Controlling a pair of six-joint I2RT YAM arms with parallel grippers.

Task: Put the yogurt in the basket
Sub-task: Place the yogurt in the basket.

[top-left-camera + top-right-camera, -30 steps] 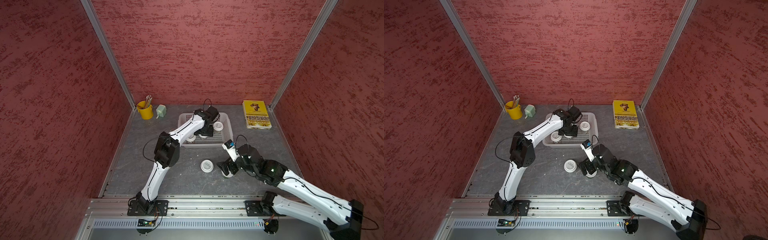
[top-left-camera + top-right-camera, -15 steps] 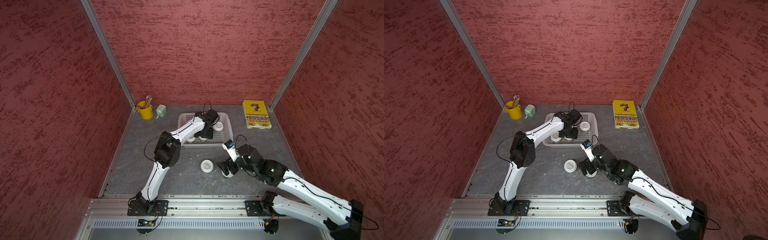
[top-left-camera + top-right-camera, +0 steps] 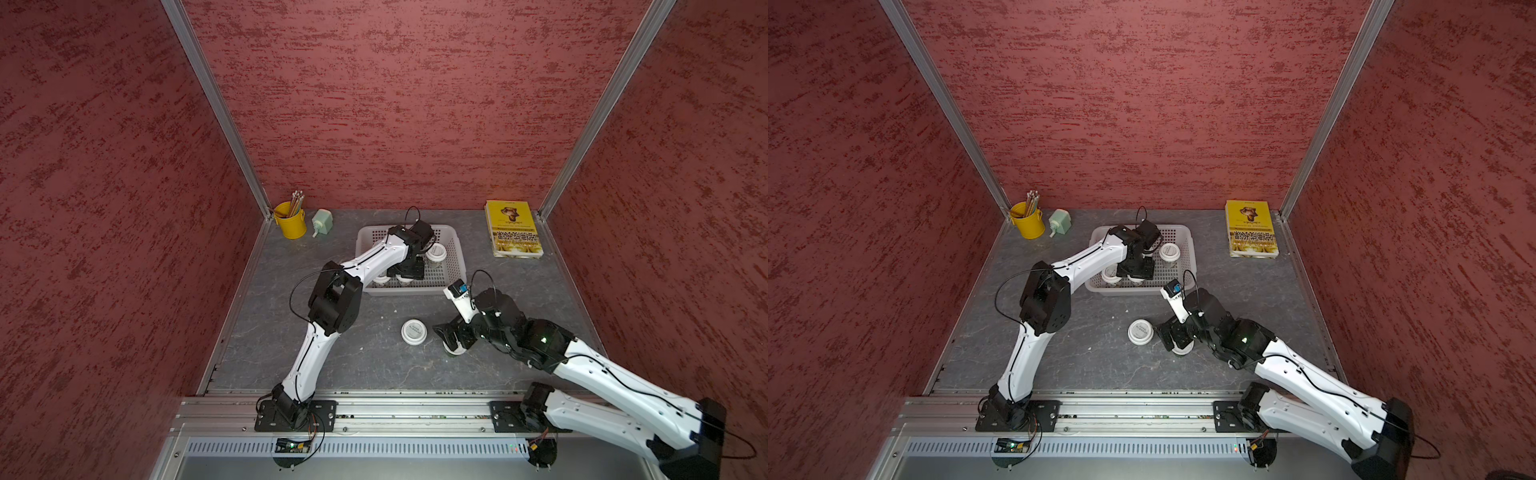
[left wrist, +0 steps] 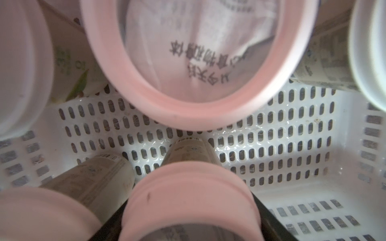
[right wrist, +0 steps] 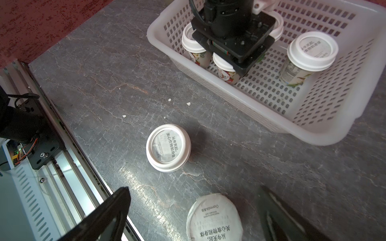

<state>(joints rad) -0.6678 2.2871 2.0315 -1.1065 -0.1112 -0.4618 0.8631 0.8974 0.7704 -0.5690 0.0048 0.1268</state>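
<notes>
- Grey stone-patterned tabletop (image 3: 374,365), walled in red on three sides, carries the whole scene in both top views.
- White perforated basket (image 3: 457,266) sits at 12 o'clock on the table. Five yogurt cups (image 5: 194,41) stand upright inside it, and two more stand outside on the bare surface.
- Yellow book (image 3: 514,228) lies flat at 2 o'clock, well apart from the basket.
- Left gripper (image 3: 406,274) reaches down inside the basket, near its 6 o'clock wall. It is clenched on the held cup (image 4: 189,200): the left wrist view shows the black fingers (image 4: 271,225) tight against both sides of the lid. Whether the cup's base rests on the basket floor or hangs just above it cannot be told.
- Right gripper (image 3: 451,338) hovers high over the table at 5 o'clock from the basket, jaws spread wide and grasping nothing. A cup (image 5: 215,217) stands on the table well below its fingers, and the right wrist view shows bare table on either side of the lid.
- Yellow pencil bucket (image 3: 291,222) stands in the 10 o'clock corner, with a small pale-green object (image 3: 322,221) just beside it at its 3 o'clock.
- Loose cup (image 3: 414,331) stands alone at 6 o'clock from the basket, at 9 o'clock of the right gripper, near it and untouched.
- Free cup (image 3: 436,252) stands clear in the basket at 2 o'clock of the left gripper; the other basket cups crowd round the held one, partly hidden under the arm.
</notes>
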